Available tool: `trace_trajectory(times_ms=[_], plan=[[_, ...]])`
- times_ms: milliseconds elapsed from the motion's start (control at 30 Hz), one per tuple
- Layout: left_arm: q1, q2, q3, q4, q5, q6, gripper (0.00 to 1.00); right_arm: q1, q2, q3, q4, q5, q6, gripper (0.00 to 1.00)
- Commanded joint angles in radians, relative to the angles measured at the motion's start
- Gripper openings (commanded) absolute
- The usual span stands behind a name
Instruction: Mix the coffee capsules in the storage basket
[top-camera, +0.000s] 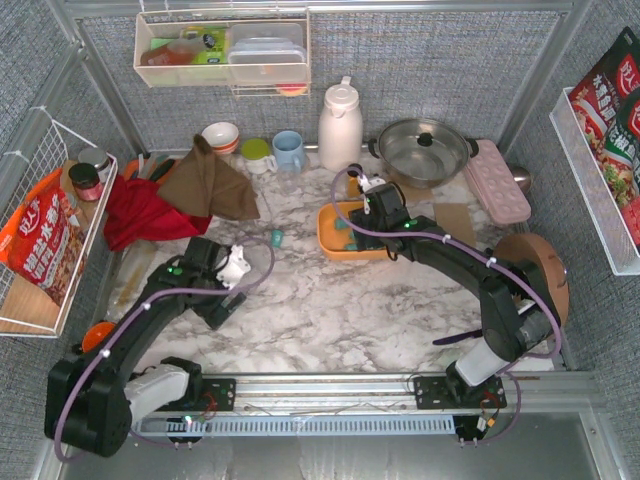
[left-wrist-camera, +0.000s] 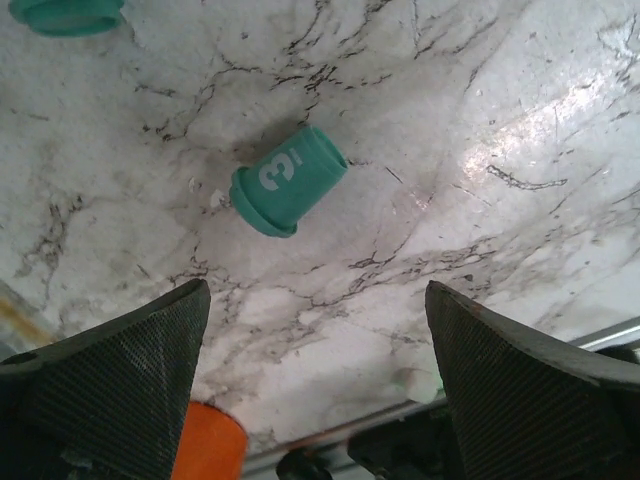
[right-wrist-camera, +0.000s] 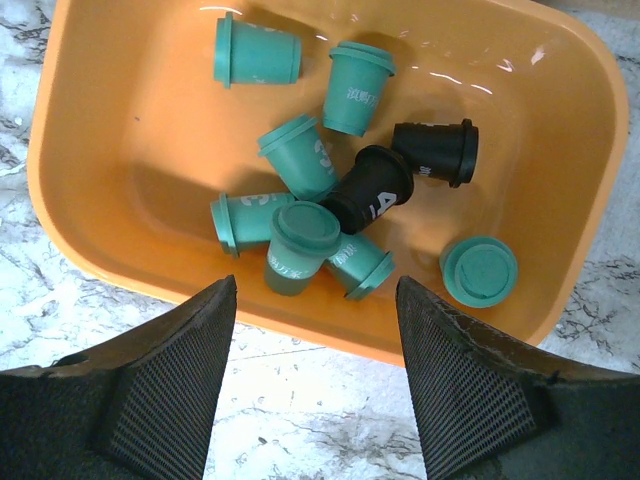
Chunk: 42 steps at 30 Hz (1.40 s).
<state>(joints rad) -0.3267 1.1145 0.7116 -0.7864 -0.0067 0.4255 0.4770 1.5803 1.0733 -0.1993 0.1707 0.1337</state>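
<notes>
Nine coffee capsules (right-wrist-camera: 300, 155) lie in the orange basket (right-wrist-camera: 90, 120): seven teal and two black, most of them tipped on their sides in a loose heap toward its middle. One black capsule (right-wrist-camera: 372, 190) bears a white "4". Two more teal ones are on the marble table (top-camera: 330, 310) outside the basket. One of them, a loose capsule (left-wrist-camera: 288, 180) marked "3", lies on its side. The other capsule (left-wrist-camera: 70, 15) is cut off at the top corner of the left wrist view.

The basket sits mid-table toward the back, in front of a white jug (top-camera: 340, 125) and a steel pot (top-camera: 420, 150).

The right arm reaches in from its base with the elbow swung out to the right, its wrist above the basket. The right gripper (right-wrist-camera: 315, 380) hangs over the near rim, fingers apart with nothing between them. The left arm bends low over the marble left of centre. The left gripper (left-wrist-camera: 315, 380) is spread wide and holds nothing, with the loose capsule lying just beyond its fingertips.

From above, the right wrist covers much of the basket, so the capsules cannot be counted there. In the heap, several teal capsules overlap and their markings are partly hidden. An orange object (left-wrist-camera: 205, 445) beside the left finger is too cut off to identify.
</notes>
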Motion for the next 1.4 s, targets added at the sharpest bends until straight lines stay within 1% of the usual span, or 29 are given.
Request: trace_trajectory(times_ms=[0, 100, 167, 267, 400, 567, 700, 867, 1000, 1200, 1333, 1367], plan=[[0.000, -0.093, -0.081, 0.133, 0.046, 0.172, 0.97, 0.001, 0.004, 0.010, 0.002, -0.018, 0.009, 0.69], [0.002, -0.120, -0.116, 0.181, 0.063, 0.251, 0.97, 0.001, 0.005, 0.009, 0.002, -0.017, 0.007, 0.69], [0.005, -0.124, -0.131, 0.193, 0.053, 0.307, 0.96, 0.000, 0.007, 0.010, 0.001, -0.017, 0.007, 0.69], [0.021, -0.118, -0.142, 0.206, 0.081, 0.385, 0.94, 0.001, 0.009, 0.010, 0.001, -0.016, 0.005, 0.69], [0.030, -0.073, -0.145, 0.204, 0.124, 0.482, 0.85, 0.000, 0.010, 0.010, -0.001, -0.013, 0.001, 0.69], [0.031, 0.027, -0.108, 0.152, 0.187, 0.539, 0.81, 0.000, 0.019, 0.013, -0.004, -0.010, -0.003, 0.69], [0.031, 0.074, -0.110, 0.177, 0.141, 0.582, 0.79, 0.000, 0.026, 0.018, -0.009, -0.008, -0.006, 0.69], [0.031, 0.107, -0.107, 0.217, 0.131, 0.626, 0.78, 0.001, 0.028, 0.017, -0.011, -0.001, -0.011, 0.69], [0.032, 0.140, -0.108, 0.227, 0.114, 0.656, 0.74, 0.000, 0.033, 0.022, -0.014, 0.001, -0.013, 0.69], [0.032, 0.174, -0.112, 0.247, 0.111, 0.678, 0.59, 0.000, 0.044, 0.029, -0.020, 0.003, -0.015, 0.69], [0.033, 0.179, -0.113, 0.252, 0.119, 0.685, 0.46, 0.000, 0.052, 0.033, -0.024, 0.004, -0.017, 0.69], [0.033, 0.179, -0.115, 0.255, 0.117, 0.684, 0.45, 0.000, 0.054, 0.034, -0.025, 0.003, -0.017, 0.69]])
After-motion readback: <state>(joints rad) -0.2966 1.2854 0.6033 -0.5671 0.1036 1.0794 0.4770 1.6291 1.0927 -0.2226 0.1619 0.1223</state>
